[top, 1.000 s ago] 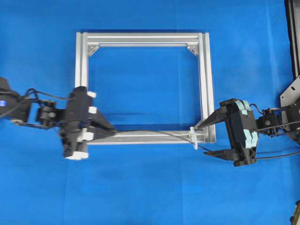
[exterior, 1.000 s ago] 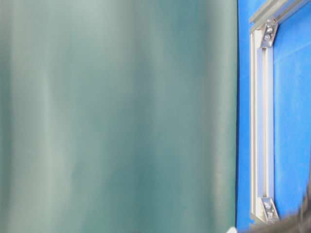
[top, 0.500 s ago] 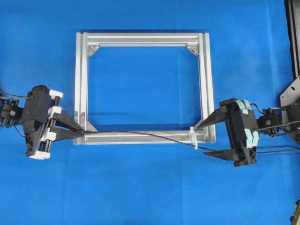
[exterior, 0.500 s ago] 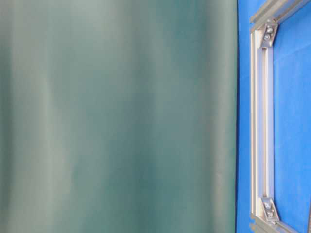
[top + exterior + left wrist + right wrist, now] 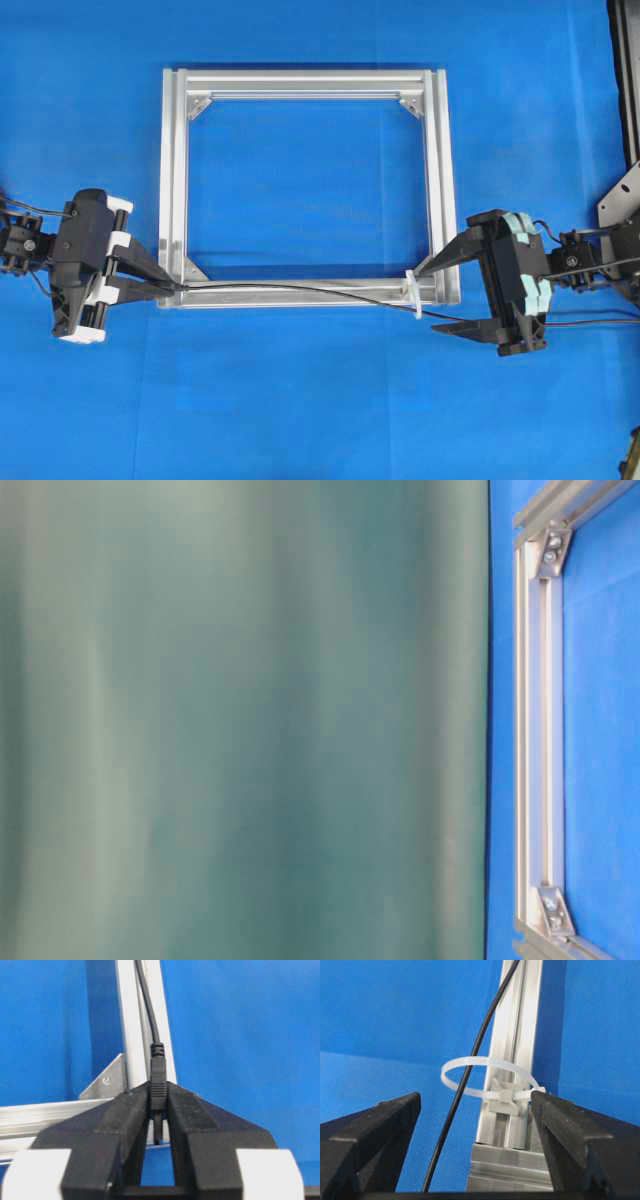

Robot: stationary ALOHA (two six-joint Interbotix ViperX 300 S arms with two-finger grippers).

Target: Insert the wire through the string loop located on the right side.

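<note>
Left claw (image 5: 168, 282) clamped on plug end of wire (image 5: 300, 288), at bottom-left corner of aluminium frame (image 5: 172, 180). Left wrist view: plug (image 5: 158, 1082) pinched between fingertips, metal tip poking back into the gap. Wire runs along bottom rail, passes through string loop (image 5: 413, 292) at bottom-right corner, continues right on blue tabletop (image 5: 320, 400). Right claw (image 5: 438, 295) spread wide, holding nothing, fingers either side of loop (image 5: 487, 1080); upper finger just beside tie head, contact unclear.
</note>
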